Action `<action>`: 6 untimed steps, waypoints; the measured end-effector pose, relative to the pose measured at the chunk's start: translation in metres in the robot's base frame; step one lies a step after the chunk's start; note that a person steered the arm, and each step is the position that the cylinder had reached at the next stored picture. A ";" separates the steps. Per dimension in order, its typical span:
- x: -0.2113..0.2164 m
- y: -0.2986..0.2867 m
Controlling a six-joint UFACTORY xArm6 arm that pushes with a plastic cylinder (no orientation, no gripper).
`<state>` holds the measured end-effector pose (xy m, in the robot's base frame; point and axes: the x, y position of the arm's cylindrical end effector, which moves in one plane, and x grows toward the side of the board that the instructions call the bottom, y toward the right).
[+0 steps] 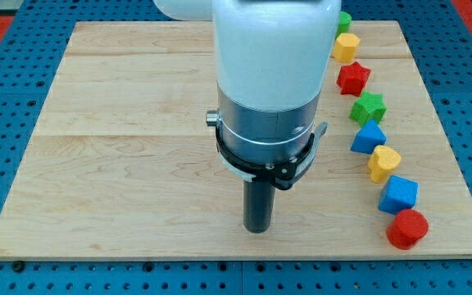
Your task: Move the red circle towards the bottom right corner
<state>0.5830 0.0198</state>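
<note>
The red circle (406, 229) lies on the wooden board (121, 164) near its bottom right corner, at the lower end of a curved line of blocks. My tip (257, 230) rests on the board at the view's bottom centre, well to the left of the red circle and apart from every block. Just above the red circle sits a blue cube (398, 194).
The line runs up the board's right side: a yellow heart (383, 162), a blue triangle-like block (368, 136), a green star (368, 106), a red star (353, 78), a yellow hexagon (346, 47) and a green block (344, 21) half hidden by the arm. The arm body (269, 74) covers the top centre.
</note>
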 end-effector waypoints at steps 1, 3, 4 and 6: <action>0.013 0.012; 0.036 0.025; 0.036 0.025; 0.035 0.202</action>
<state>0.6179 0.2222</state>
